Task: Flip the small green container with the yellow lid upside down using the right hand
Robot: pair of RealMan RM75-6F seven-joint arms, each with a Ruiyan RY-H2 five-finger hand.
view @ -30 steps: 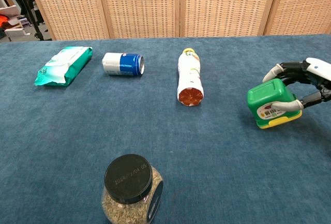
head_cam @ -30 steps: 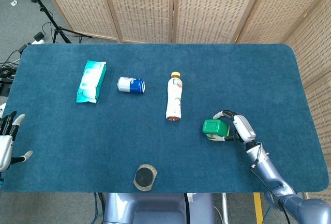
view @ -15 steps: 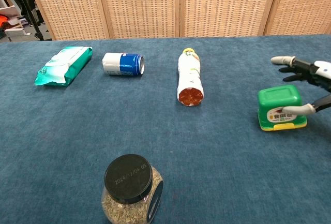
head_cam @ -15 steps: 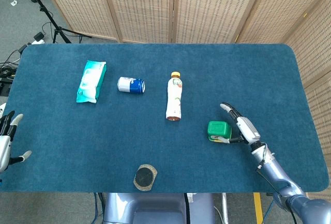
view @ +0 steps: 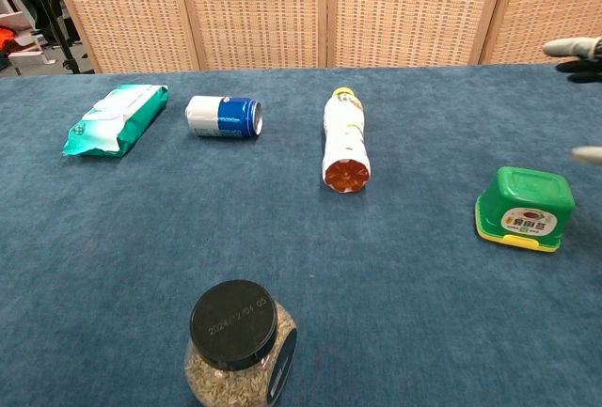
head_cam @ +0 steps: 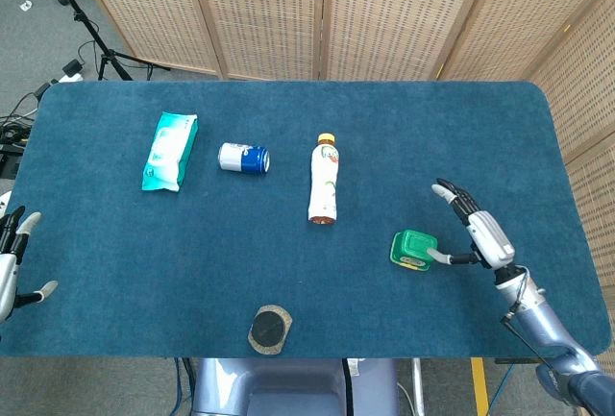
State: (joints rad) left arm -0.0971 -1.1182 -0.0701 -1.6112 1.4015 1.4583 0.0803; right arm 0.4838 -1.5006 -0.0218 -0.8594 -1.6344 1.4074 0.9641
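Observation:
The small green container point(head_cam: 414, 248) point(view: 525, 208) stands on the blue table with its yellow lid down against the cloth and its green base up. My right hand point(head_cam: 479, 230) is open just right of it, fingers spread, the thumb reaching toward the container; whether the thumb touches it I cannot tell. In the chest view only the fingertips point(view: 570, 47) of that hand show at the right edge. My left hand point(head_cam: 12, 260) hangs open over the table's left edge, holding nothing.
An orange-capped bottle point(head_cam: 324, 180) lies at mid table, a blue can point(head_cam: 243, 158) and a teal wipes pack point(head_cam: 170, 150) lie to its left. A black-lidded jar point(head_cam: 270, 328) stands at the front edge. Wicker screens close off the back.
My right hand let go of the container, set it down lid-down, opened and drew back to the right. The left hand stayed put.

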